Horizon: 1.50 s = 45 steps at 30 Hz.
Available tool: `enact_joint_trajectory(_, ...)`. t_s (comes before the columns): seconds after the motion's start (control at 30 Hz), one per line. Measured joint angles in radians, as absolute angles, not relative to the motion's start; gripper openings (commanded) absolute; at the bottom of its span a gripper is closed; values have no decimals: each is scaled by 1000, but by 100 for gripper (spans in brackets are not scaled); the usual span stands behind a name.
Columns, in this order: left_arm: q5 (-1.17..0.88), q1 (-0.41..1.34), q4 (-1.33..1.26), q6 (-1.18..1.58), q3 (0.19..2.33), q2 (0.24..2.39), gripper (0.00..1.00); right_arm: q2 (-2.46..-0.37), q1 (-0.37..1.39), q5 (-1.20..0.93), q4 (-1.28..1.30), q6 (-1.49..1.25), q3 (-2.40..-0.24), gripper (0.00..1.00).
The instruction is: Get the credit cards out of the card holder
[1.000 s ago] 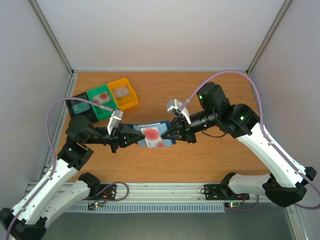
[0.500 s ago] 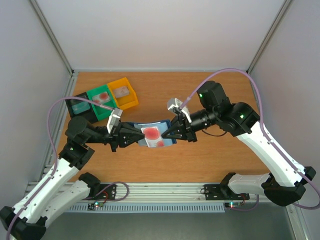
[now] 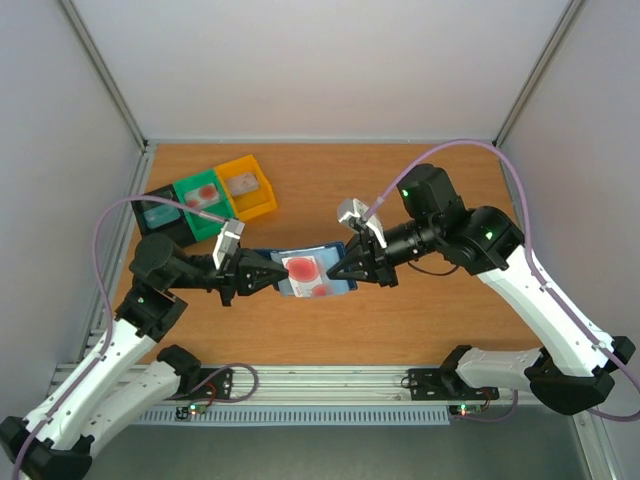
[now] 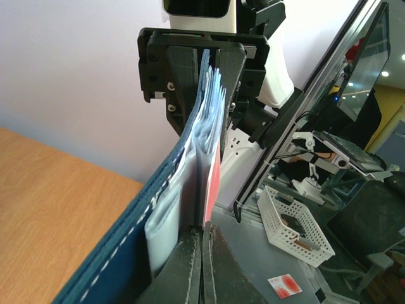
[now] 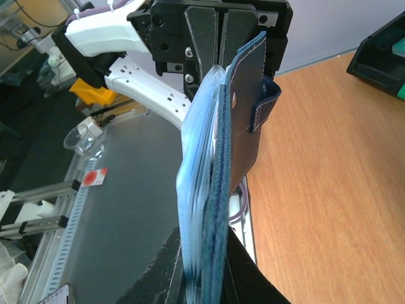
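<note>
Wooden table (image 3: pixel 407 155) inside a plain pale-walled booth (image 3: pixel 300 60), metal rail (image 3: pixel 320 385) along the near edge. Three bins sit in a row at the back left, right beside the left gripper. The black bin (image 3: pixel 147 199) has a teal card (image 3: pixel 158 213) in it, the green bin (image 3: pixel 215 228) a pale card with a red spot (image 3: pixel 203 193), and the yellow bin (image 3: pixel 258 205) a pale card (image 3: pixel 243 183). Purple cables (image 3: pixel 110 215) loop over both arms. The card holder (image 3: pixel 290 252) is open and stretched between the two grippers above the table's middle, its inner pockets facing the top camera, with a red-marked card (image 3: pixel 303 267) showing in them. The left gripper (image 3: pixel 268 276) is pressed together at the holder's left end. In its wrist view the fingers (image 4: pixel 190 266) pinch a thin pale-and-red layer, apparently the red-marked card, with the navy cover passing beside them. The right gripper (image 3: pixel 347 272) is pinched on the holder's right edge, cover and pockets between its fingers (image 5: pixel 240 278). A white mesh basket (image 4: pixel 297 221) is off the table beyond.
</note>
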<state>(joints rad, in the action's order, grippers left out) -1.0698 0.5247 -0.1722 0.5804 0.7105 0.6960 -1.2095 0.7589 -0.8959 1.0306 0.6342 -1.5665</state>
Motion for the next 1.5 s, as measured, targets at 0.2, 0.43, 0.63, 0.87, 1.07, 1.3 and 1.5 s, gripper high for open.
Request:
enact_joint_trajectory(0.2, -1069, 523, -152, 564, 710, 687, 0, -1185, 759, -881, 1051, 635, -1569, 1)
enact_joint_trajectory(0.43, -1068, 522, -123, 550, 712, 685, 0, -1184, 759, -876, 1063, 638, -1570, 1)
enact_joint_trajectory(0.63, -1064, 521, -123, 535, 713, 680, 10, -1183, 759, -870, 1064, 638, -1570, 1)
enact_joint_trajectory(0.87, -1069, 538, -220, 563, 706, 695, 16, -1199, 759, -899, 1054, 637, -1575, 1)
enact_joint_trajectory(1.07, -1069, 548, -246, 573, 706, 703, 1, -1203, 759, -914, 1038, 638, -1578, 1)
enact_joint_trajectory(1.3, -1047, 551, -229, 571, 707, 704, 0, -1202, 759, -884, 1032, 637, -1577, 1)
enact_joint_trajectory(1.5, -992, 524, -30, 479, 738, 682, 0, -1145, 725, -794, 1038, 631, -1528, 1)
